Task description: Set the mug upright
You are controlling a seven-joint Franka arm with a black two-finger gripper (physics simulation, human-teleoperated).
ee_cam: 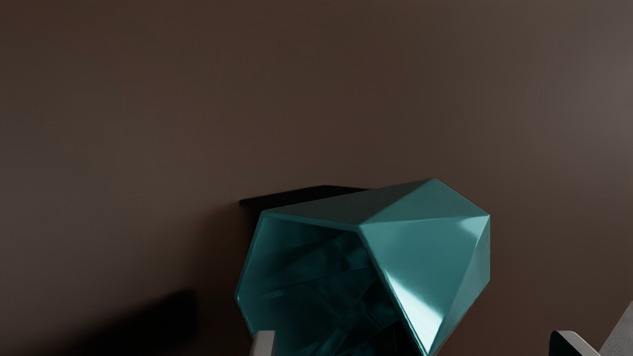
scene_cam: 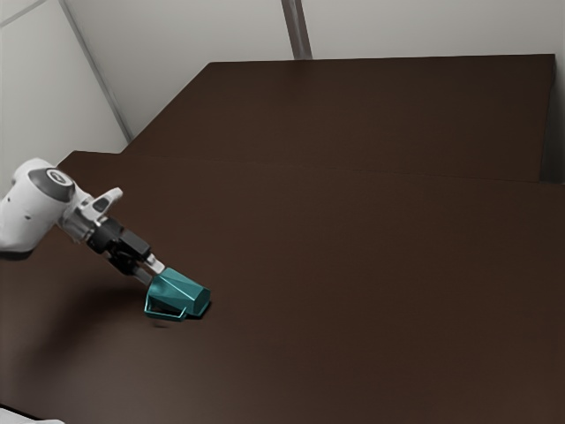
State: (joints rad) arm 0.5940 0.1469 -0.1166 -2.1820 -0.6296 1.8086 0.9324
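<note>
Handle (scene_cam: 166, 314): near side.
Mug (scene_cam: 181, 291): tipped over, near-left part of bench (scene_cam: 371, 283); base toward exterior view's right and near, mouth (ee_cam: 316, 282) facing tool (scene_cam: 152, 272).
Tool: wide, gripping nothing, just far-left of mug.

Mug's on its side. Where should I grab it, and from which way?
I'd pinch the mug's wall at the rim, away from the handle, coming from the mouth end, one finger inside, one outside. The mouth opens toward the end effector, whose fingers stand apart, and the handle juts out low, near the table.
</note>
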